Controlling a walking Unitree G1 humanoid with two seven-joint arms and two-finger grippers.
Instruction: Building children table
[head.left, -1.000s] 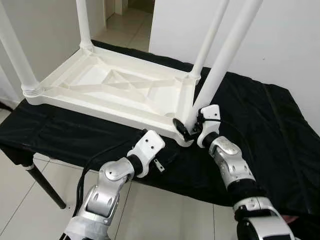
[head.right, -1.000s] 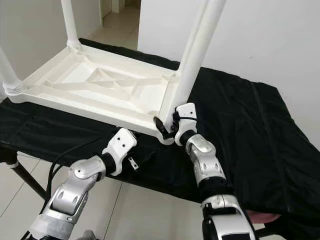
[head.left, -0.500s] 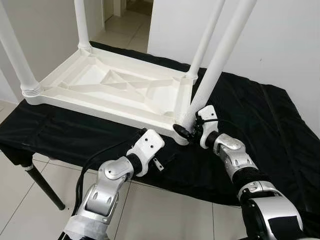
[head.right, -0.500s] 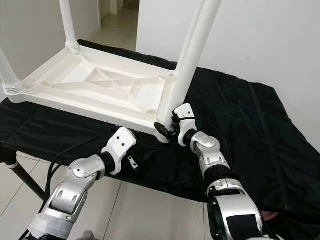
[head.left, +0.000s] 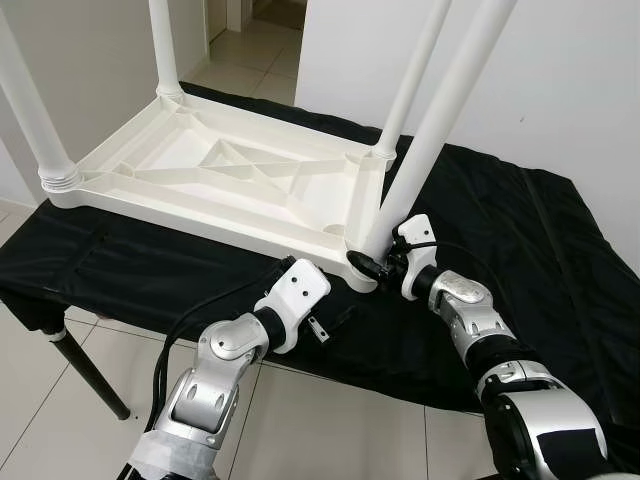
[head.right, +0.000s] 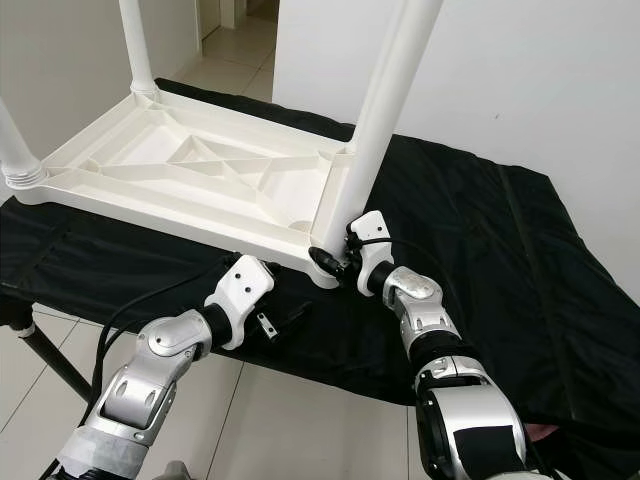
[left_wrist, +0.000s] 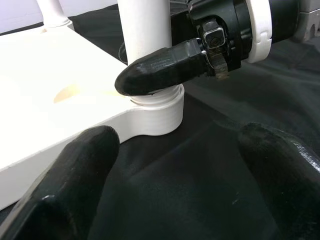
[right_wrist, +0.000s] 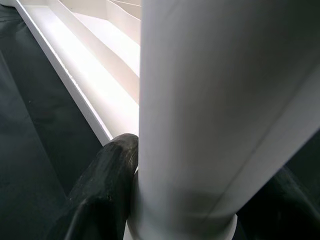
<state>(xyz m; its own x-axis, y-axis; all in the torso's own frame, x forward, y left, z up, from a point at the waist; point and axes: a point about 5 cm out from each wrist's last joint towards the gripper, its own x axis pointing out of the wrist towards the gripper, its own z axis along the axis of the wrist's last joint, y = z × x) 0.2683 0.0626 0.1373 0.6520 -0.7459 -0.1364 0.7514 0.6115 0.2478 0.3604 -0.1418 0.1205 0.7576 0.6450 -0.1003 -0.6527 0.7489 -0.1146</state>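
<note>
The upturned white plastic children's table (head.left: 230, 185) lies on the black-draped tabletop (head.left: 520, 250). At its 4 o'clock corner, right gripper (head.left: 385, 262) fingers clamp the smooth, stiff white leg (head.left: 425, 150) low; left gripper (left_wrist: 175, 165) fingers gape empty.

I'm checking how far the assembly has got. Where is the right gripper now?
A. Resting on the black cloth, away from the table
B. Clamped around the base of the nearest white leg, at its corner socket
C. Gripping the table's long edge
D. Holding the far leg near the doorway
B: the right gripper has its fingers on either side of the nearest white leg, just above the corner socket.
</note>
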